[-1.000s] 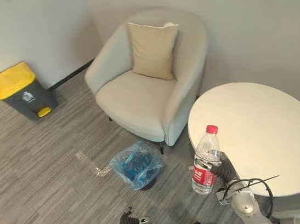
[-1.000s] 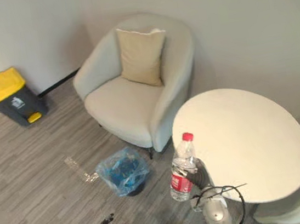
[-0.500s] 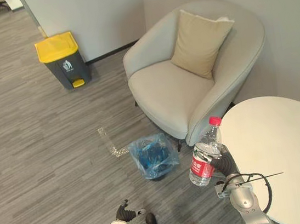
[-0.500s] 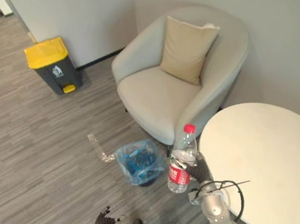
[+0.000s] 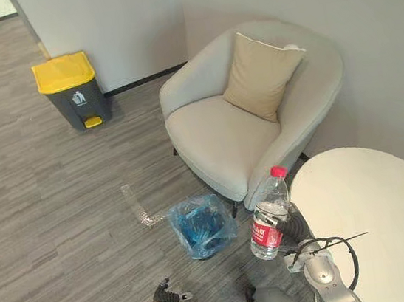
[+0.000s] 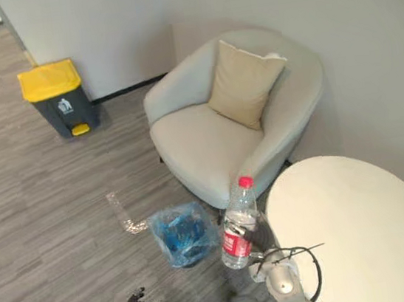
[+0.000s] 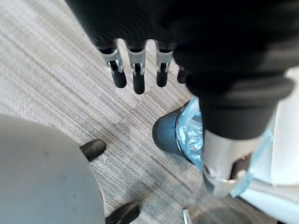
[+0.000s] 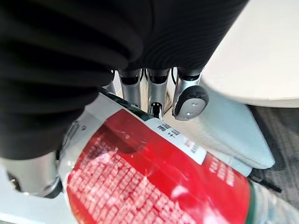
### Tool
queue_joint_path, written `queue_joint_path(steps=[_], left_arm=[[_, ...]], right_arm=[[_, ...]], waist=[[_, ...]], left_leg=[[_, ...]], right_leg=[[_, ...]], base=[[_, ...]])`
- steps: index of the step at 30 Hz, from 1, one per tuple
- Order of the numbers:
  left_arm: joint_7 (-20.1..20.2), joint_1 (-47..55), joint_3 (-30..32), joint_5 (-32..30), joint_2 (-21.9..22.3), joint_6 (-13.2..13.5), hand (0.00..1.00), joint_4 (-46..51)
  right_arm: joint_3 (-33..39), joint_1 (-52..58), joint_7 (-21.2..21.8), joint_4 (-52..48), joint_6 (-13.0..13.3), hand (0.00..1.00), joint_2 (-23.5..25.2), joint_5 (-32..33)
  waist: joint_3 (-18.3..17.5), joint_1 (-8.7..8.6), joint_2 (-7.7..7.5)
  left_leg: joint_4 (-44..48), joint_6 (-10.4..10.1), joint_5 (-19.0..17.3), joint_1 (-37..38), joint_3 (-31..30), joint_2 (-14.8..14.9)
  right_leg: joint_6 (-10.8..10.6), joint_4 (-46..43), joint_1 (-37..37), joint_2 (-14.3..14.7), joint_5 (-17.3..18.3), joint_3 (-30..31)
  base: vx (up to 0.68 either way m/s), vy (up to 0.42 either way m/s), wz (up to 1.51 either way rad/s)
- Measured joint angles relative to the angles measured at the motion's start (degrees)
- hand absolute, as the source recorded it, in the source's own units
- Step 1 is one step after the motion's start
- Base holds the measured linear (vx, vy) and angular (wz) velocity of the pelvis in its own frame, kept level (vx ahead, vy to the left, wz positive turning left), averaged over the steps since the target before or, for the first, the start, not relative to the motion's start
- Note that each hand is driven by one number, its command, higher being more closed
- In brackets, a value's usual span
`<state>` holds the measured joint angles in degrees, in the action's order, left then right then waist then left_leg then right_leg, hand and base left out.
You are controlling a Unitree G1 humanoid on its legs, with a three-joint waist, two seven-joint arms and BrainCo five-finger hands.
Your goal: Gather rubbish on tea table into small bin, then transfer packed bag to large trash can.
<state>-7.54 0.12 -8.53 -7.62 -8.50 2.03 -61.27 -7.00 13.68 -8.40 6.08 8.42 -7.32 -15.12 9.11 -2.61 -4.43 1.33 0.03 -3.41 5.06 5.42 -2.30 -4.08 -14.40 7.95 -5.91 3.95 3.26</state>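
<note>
counted: 1 bottle | 1 small bin, blue-lined | 1 yellow-lid trash can | 1 armchair | 1 cushion | 1 round desk | 1 L-shaped tape mark

- Clear plastic bottle, red cap and label, near upright, gripped by right hand, lower centre.
- Small bin, blue-bagged, left of bottle.
- Large trash can, grey, yellow lid shut, upper left.
- Round white tea table, lower right.
</note>
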Motion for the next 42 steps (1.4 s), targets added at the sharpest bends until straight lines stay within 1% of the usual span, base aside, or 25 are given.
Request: queue_joint_path(steps=[1, 2, 4, 5, 7, 11, 15, 17, 18, 20, 21, 22, 23, 24, 25, 27, 29, 31, 33, 35, 36, 37, 38, 40, 42], left_arm=[[-0.1, 0.1, 0.9, 0.0, 0.8, -0.1, 0.00, -0.2], [-0.1, 0.6, 1.2, 0.0, 1.7, 0.0, 0.00, -0.3], [-0.1, 0.9, 2.3, 0.0, 2.4, -0.1, 0.00, -0.4], [-0.1, 1.0, 2.5, 0.0, 2.5, -0.1, 0.00, -0.5], [-0.1, 1.1, 3.0, 0.1, 2.5, -0.1, 0.00, -0.4], [-0.1, 1.2, 3.0, 0.4, 2.5, -0.2, 0.00, -0.4], [-0.8, 1.2, 2.9, 0.5, 2.5, -0.2, 0.00, -0.4], [-1.4, 1.3, 2.9, 1.0, 2.5, -0.2, 0.00, -0.3], [-2.1, 1.2, 2.9, 1.2, 2.5, -0.1, 0.00, -0.2], [-2.5, 0.5, 3.0, 2.4, 2.3, 0.1, 0.00, 0.1], [-2.6, -1.0, 3.1, 3.5, 2.3, 0.1, 0.00, 0.4], [-3.5, -2.3, 3.1, 4.6, 2.3, 0.2, 0.00, 1.1], [-3.5, -2.3, 3.1, 4.6, 2.3, 0.2, 0.00, 1.1], [-4.7, -4.4, 3.2, 5.7, 2.2, 0.4, 0.00, 1.9], [-5.2, -5.2, 3.3, 6.8, 2.4, 0.5, 0.00, 2.7], [-6.1, -5.8, 4.8, 8.0, 2.7, 0.6, 0.00, 3.9], [-7.0, -6.8, 6.4, 9.6, 3.3, 1.1, 0.00, 6.0], [-7.4, -8.1, 7.0, 10.2, 3.9, 1.3, 0.00, 7.6], [-7.8, -9.9, 7.0, 10.6, 4.6, 1.5, 0.00, 9.3], [-8.7, -12.4, 7.0, 12.1, 4.8, 1.6, 0.00, 11.5], [-8.8, -13.1, 7.0, 12.4, 4.9, 1.6, 0.00, 11.8], [-9.1, -14.6, 7.0, 13.0, 5.2, 1.7, 0.00, 13.1], [-9.4, -15.5, 6.9, 13.7, 5.3, 1.8, 0.00, 14.3], [-9.9, -16.8, 6.9, 14.4, 5.4, 2.3, 0.00, 16.0], [-10.2, -17.9, 6.8, 14.7, 5.4, 2.5, 0.00, 16.8]], right_arm=[[0.0, -0.2, 0.2, 0.5, -0.3, 1.00, -0.1, 0.0], [0.1, -0.3, 0.4, 0.5, -0.2, 1.00, -1.2, 0.0], [-0.1, -0.3, 0.7, 0.4, -0.2, 1.00, -1.7, 0.0], [0.0, -0.2, 0.8, 0.4, -0.3, 1.00, -1.8, 0.0], [-0.1, -0.3, 0.7, 0.4, -0.2, 1.00, -1.8, 0.0], [-0.6, -0.3, 0.7, 0.4, -0.2, 1.00, -1.8, -0.4], [-2.8, -0.5, 0.6, 2.3, -0.1, 1.00, -2.5, -1.0], [-4.6, -1.1, 0.5, 4.2, 0.0, 1.00, -2.8, -2.6], [-5.7, -1.7, 0.4, 5.1, 0.0, 1.00, -2.9, -3.0], [-6.7, -3.9, -0.3, 6.3, 0.1, 1.00, -3.0, -3.1], [-6.8, -6.1, -0.9, 6.5, 0.1, 1.00, -3.6, -3.5], [-7.3, -8.7, -1.7, 6.6, 0.1, 1.00, -4.5, -4.6], [-7.3, -8.7, -1.7, 6.6, 0.1, 1.00, -4.6, -4.6], [-8.2, -12.4, -2.5, 7.7, 0.1, 1.00, -5.6, -5.2], [-8.7, -14.3, -3.3, 7.9, 0.1, 1.00, -5.9, -5.2], [-9.4, -15.7, -4.0, 7.8, 0.1, 1.00, -5.8, -5.2], [-10.3, -17.5, -4.9, 6.7, -0.1, 1.00, -5.9, -5.2], [-10.8, -18.7, -5.7, 5.5, -0.4, 1.00, -6.1, -5.2], [-11.0, -21.9, -6.5, 5.4, -0.9, 1.00, -6.3, -5.2], [-10.8, -26.4, -8.1, 5.3, -1.6, 1.00, -6.4, -5.2], [-10.6, -27.5, -8.5, 5.3, -1.8, 1.00, -6.4, -5.2], [-10.0, -30.4, -9.2, 5.3, -2.3, 1.00, -6.5, -5.2], [-9.8, -33.0, -10.1, 5.3, -2.6, 1.00, -6.9, -5.1], [-9.3, -37.5, -10.9, 6.1, -2.8, 1.00, -7.6, -5.0], [-8.9, -42.0, -12.0, 7.3, -3.5, 1.00, -8.6, -5.0]], waist=[[-0.3, 0.18, 1.32], [-1.1, 0.39, 3.50], [-1.3, 0.71, 5.11], [-1.4, 0.72, 5.47], [-1.6, 0.89, 5.41], [-2.3, 1.32, 3.96], [-2.4, 1.38, 3.83], [-2.4, 1.53, 3.80], [-2.1, 1.65, 3.64], [-1.1, 1.93, 3.67], [0.9, 2.13, 3.84], [3.2, 2.70, 4.20], [3.2, 2.71, 4.25], [6.1, 3.14, 4.72], [7.3, 3.22, 4.92], [7.9, 3.52, 4.90], [9.0, 3.97, 4.95], [9.6, 4.45, 4.77], [11.1, 4.53, 4.82], [11.5, 4.66, 4.85], [11.8, 4.71, 4.86], [13.6, 4.88, 4.78], [14.4, 5.33, 4.81], [14.8, 6.01, 4.67], [15.1, 6.21, 4.76]], left_leg=[[0.4, -0.5, -0.5, 0.0, -0.5, 0.7], [1.3, -1.3, -1.6, -0.7, -1.2, 1.9], [1.4, -2.1, -2.3, -0.7, -1.8, 3.3], [1.2, -2.5, -2.5, -0.2, -2.9, 4.0], [0.7, -3.1, -2.9, 1.1, -3.7, 4.9], [0.6, -3.4, -3.1, 1.0, -4.7, 5.5], [0.7, -3.4, -3.1, 1.1, -5.9, 5.1], [1.0, -3.4, -3.1, 0.8, -6.9, 4.6], [2.3, -3.3, -3.2, -0.6, -7.7, 4.2], [6.9, -2.9, -4.0, -6.3, -9.5, 3.4], [10.7, -2.7, -4.6, -10.5, -10.4, 2.9], [14.0, -2.6, -5.1, -14.1, -10.9, 2.5], [14.0, -2.6, -5.2, -14.2, -11.0, 2.5], [18.4, -2.3, -5.7, -19.8, -11.7, 1.7], [20.7, -2.3, -6.4, -23.3, -12.0, 1.2], [23.5, -2.1, -7.1, -28.1, -11.6, 0.9], [27.4, -1.9, -7.4, -34.6, -7.9, 2.5], [29.8, -1.9, -7.4, -39.0, -6.5, 3.1], [31.7, -1.9, -7.3, -42.9, -6.2, 3.4], [33.9, -1.9, -6.9, -49.8, -5.8, 3.9], [34.0, -1.9, -6.6, -50.9, -5.7, 3.9], [34.1, -1.9, -5.9, -52.3, -5.4, 3.9], [34.9, -1.9, -5.5, -54.1, -5.4, 4.1], [36.0, -2.0, -5.4, -57.5, -5.3, 4.3], [37.0, -2.0, -5.3, -60.6, -5.7, 4.3]], right_leg=[[0.0, 0.3, -0.4, 0.3, -0.1, -0.7], [0.3, 3.0, -1.7, 1.3, -0.5, -1.4], [1.0, 5.5, -3.3, 2.5, -1.1, -2.5], [1.2, 6.7, -4.8, 3.2, -1.2, -3.3], [1.2, 8.2, -6.8, 4.2, -1.2, -4.4], [1.4, 10.0, -8.1, 4.7, -1.3, -5.5], [1.4, 10.9, -9.6, 4.0, -1.3, -6.5], [1.4, 11.1, -10.0, 3.4, -1.3, -7.6], [1.3, 10.8, -9.5, 3.0, -1.3, -8.5], [1.3, 8.8, -6.0, 2.2, -1.3, -10.2], [1.4, 6.4, -3.0, 1.8, -1.1, -10.9], [1.5, 4.0, -0.1, 1.4, -0.7, -11.3], [1.5, 4.0, -0.1, 1.4, -0.7, -11.3], [1.4, -0.9, 5.0, 0.6, 0.5, -11.5], [1.4, -4.0, 8.5, 0.0, 1.4, -11.9], [1.5, -7.8, 13.5, -0.9, 2.3, -11.9], [1.4, -12.1, 20.1, -1.6, 3.4, -11.9], [1.5, -14.5, 24.6, -2.2, 3.5, -11.9], [1.6, -16.0, 28.3, -2.3, 3.3, -11.8], [2.0, -18.2, 34.9, -2.7, 3.0, -12.2], [2.0, -18.6, 36.0, -2.9, 2.9, -12.3], [2.1, -19.2, 37.5, -3.1, 2.8, -12.3], [2.1, -20.0, 39.3, -3.2, 2.8, -12.3], [2.3, -21.0, 42.6, -3.2, 2.7, -12.3], [2.3, -21.9, 45.5, -3.3, 2.7, -12.4]], base=[[0.26, -0.158, 0.32], [0.21, -0.099, 0.13], [0.18, -0.096, 0.17], [0.16, -0.109, 0.23], [0.13, -0.093, 0.21], [0.08, -0.035, 0.15], [0.03, 0.019, 0.17], [-0.02, 0.027, 0.30], [-0.08, 0.017, 0.46], [-0.13, 0.013, 0.54], [-0.19, 0.022, 0.46], [-0.22, 0.026, 0.35], [-0.26, 0.033, 0.30], [-0.32, 0.053, 0.28], [-0.31, 0.055, 0.34], [-0.20, 0.041, 0.18], [-0.17, 0.021, 0.09], [-0.13, 0.025, -0.01], [-0.10, 0.024, 0.00], [-0.11, 0.025, 0.12], [-0.06, 0.006, 0.19], [-0.04, -0.008, 0.14], [-0.03, -0.008, 0.08], [0.00, 0.000, 0.00], [0.00, 0.009, 0.03]])
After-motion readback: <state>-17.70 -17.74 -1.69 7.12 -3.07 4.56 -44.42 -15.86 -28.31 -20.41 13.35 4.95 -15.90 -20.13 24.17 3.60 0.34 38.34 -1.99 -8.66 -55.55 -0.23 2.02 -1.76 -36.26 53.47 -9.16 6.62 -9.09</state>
